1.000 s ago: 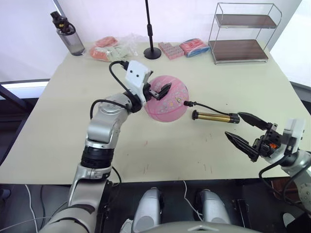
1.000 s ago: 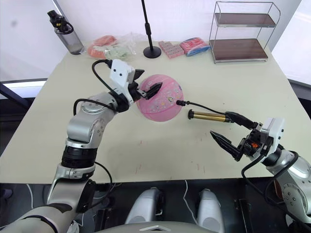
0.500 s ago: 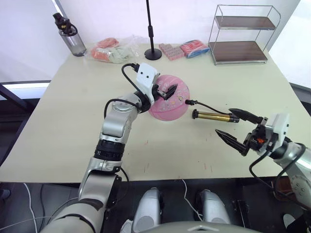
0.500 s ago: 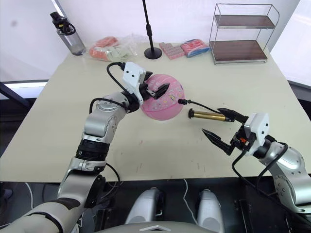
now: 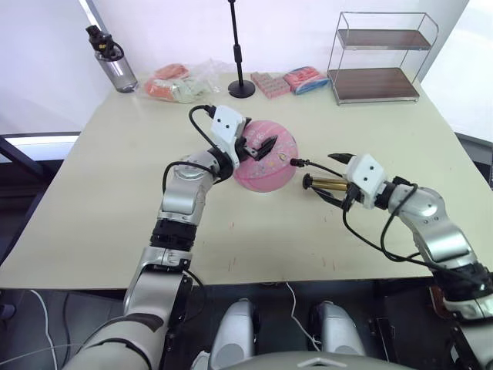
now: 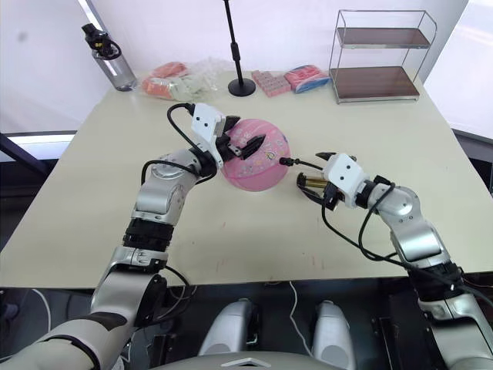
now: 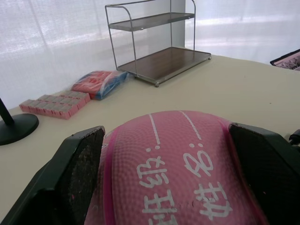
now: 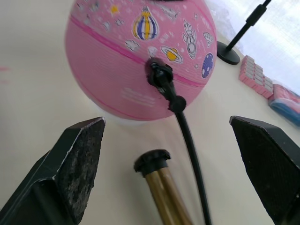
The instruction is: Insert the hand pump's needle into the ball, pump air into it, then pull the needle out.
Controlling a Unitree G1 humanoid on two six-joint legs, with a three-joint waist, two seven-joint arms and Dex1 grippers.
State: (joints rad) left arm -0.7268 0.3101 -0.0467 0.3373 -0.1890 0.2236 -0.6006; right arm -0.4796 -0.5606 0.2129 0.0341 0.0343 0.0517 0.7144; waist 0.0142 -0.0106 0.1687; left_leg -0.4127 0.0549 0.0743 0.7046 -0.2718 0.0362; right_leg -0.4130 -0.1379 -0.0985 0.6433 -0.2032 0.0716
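Observation:
The pink ball (image 5: 268, 166) with cartoon prints rests mid-table. My left gripper (image 5: 258, 146) is shut on the ball's top, a black finger (image 7: 70, 173) pressed against each side. The needle's black fitting (image 8: 159, 75) sits at the ball's valve; its pin is hidden inside. A thin black hose (image 8: 190, 145) runs from it to the gold hand pump (image 5: 327, 184), which lies on the table to the ball's right. My right gripper (image 5: 327, 179) is open, its fingers straddling the pump's ball-side end (image 8: 152, 163) without touching it.
At the table's back stand a black microphone stand (image 5: 239, 62), a dark water bottle (image 5: 112, 64) at far left and a two-tier wire shelf (image 5: 375, 58) at right. Pink and orange packets (image 5: 173, 81) and boxes (image 5: 271, 82) lie between them.
My right gripper has swung in from the table's front right edge to straddle the pump, still open. My left gripper has stayed on the ball.

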